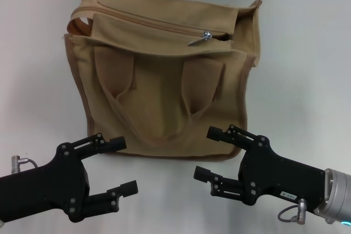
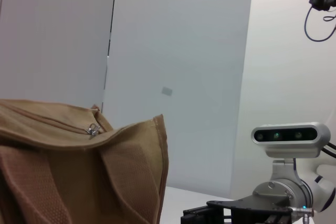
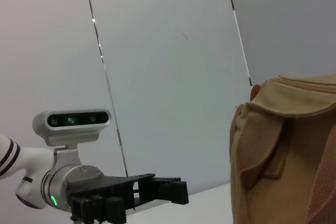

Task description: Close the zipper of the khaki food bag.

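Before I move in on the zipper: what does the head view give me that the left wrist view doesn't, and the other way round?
Only the head view shows the whole khaki food bag on the white table, its looped handle lying on the front panel, and both grippers, left gripper and right gripper, open and short of the bag. Of the two, only the left wrist view shows the bag's corner from the side, with the wall behind it. Both show the zipper and its silver pull tab, near the bag's right end.
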### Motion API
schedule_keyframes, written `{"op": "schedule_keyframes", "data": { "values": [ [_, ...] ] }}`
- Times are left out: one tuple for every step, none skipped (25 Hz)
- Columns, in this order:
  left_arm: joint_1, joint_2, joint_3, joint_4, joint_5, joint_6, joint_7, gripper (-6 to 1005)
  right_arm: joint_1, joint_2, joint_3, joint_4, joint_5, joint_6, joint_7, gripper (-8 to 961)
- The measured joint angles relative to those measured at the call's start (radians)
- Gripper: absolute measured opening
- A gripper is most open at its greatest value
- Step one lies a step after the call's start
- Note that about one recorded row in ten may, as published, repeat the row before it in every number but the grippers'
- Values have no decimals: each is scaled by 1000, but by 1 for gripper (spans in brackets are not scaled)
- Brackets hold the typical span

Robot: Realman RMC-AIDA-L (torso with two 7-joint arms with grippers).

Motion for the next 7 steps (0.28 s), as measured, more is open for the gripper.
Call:
{"op": "schedule_keyframes", "data": {
  "values": [
    [-6, 0, 4, 0, 2, -2, 2, 770, 0, 0, 0, 0, 0, 0, 0, 814],
    [-8, 1, 5, 0, 2, -3, 2, 770, 0, 0, 0, 0, 0, 0, 0, 814],
    [-10, 3, 5, 1, 2, -3, 1, 770, 0, 0, 0, 0, 0, 0, 0, 814],
    [-10, 3, 5, 1, 2, -3, 1, 770, 0, 0, -1, -1, 0, 1, 0, 814],
    [-13, 5, 4, 1, 3, -2, -3, 770, 0, 0, -1, -1, 0, 1, 0, 814],
    [-13, 5, 3, 1, 3, -2, -3, 770, 0, 0, -1, -1, -1, 1, 0, 814],
    [-14, 5, 2, 1, 3, -2, -3, 770, -1, 0, -1, -1, -1, 1, 0, 814]
  ]
}}
